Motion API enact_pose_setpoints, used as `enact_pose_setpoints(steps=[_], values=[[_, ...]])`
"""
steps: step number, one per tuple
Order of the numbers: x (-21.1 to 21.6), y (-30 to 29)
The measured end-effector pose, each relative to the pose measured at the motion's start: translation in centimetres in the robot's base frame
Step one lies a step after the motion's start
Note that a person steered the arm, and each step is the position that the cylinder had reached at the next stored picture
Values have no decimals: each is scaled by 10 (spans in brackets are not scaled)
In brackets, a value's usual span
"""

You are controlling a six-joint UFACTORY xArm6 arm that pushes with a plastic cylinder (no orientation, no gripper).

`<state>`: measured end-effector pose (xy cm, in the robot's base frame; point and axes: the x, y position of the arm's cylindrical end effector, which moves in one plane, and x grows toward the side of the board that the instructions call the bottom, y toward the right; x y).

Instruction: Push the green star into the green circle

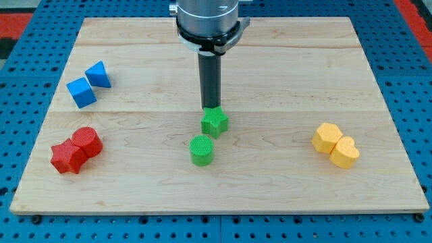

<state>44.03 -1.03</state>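
Note:
The green star (214, 122) lies near the middle of the wooden board (270, 182). The green circle (201, 150) stands just below and slightly to the left of it, nearly touching. My tip (210, 109) is at the star's upper edge, touching or almost touching it, on the side away from the circle. The dark rod rises straight up to the arm's grey housing at the view's top.
A blue cube (82, 92) and a blue triangle (98, 74) sit at the left. A red star (67, 156) and a red cylinder (87, 142) sit at the lower left. A yellow hexagon (327, 137) and a yellow heart (345, 152) sit at the right.

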Motion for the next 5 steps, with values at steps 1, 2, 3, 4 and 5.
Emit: enact_pose_setpoints(steps=[1, 2, 3, 4, 5], values=[[23, -1], [45, -1], [47, -6], [28, -8], [8, -8]])
